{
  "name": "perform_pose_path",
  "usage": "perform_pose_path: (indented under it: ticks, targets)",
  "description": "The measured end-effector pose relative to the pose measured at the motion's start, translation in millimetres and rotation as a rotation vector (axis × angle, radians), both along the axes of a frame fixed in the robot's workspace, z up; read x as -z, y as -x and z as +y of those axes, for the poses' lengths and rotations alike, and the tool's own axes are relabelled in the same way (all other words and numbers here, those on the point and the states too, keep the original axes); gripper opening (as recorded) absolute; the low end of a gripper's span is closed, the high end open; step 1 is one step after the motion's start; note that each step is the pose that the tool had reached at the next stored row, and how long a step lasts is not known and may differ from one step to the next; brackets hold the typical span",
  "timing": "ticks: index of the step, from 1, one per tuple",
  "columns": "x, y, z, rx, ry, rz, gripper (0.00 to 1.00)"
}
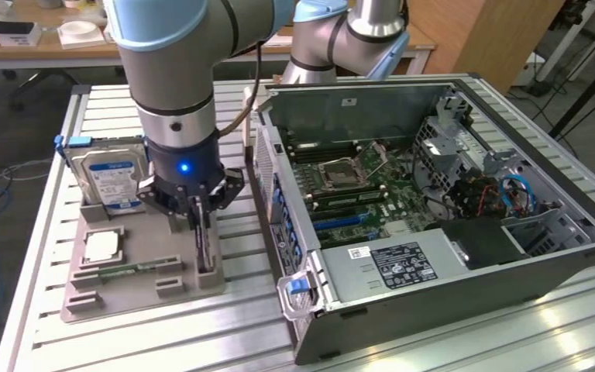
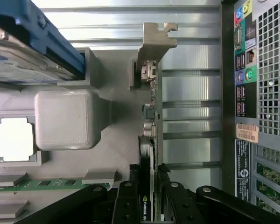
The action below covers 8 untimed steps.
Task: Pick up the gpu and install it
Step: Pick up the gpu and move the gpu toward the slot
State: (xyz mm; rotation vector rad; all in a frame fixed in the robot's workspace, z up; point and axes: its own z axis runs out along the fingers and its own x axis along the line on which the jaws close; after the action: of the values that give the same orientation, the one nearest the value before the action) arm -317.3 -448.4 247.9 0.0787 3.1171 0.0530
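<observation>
Clamped on the gpu (image 1: 208, 248) (image 2: 149, 116) with the gripper (image 1: 201, 221) (image 2: 150, 186), fingers (image 2: 126, 205) pinching both faces. Seated upright on its long edge in a slot of the grey tray (image 1: 122, 298) (image 2: 116, 154), on the side nearest the PC case (image 1: 452, 287) (image 2: 270, 93). Running lengthwise along that tray edge, parallel to the case's rear panel, metal bracket (image 2: 156, 39) pointing toward the hard drive (image 1: 111, 174) (image 2: 23, 51) end. Counting: one gpu, one hard drive standing in its blue-railed holder, one CPU (image 1: 102, 246) (image 2: 14, 138) lying flat, one green memory stick (image 1: 132, 270) (image 2: 32, 184) on edge in its slotted holders, one case lying open side up on the slatted table (image 1: 173, 341). Standing just beside the tray, between card and motherboard (image 1: 370, 186): the case's perforated rear wall.
</observation>
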Motion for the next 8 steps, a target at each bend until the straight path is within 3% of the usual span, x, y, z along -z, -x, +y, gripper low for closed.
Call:
perform_pose_path:
  ticks: [8]
  targets:
    - [-20.5,0.0,0.0,0.000,0.0000,0.0000,0.26]
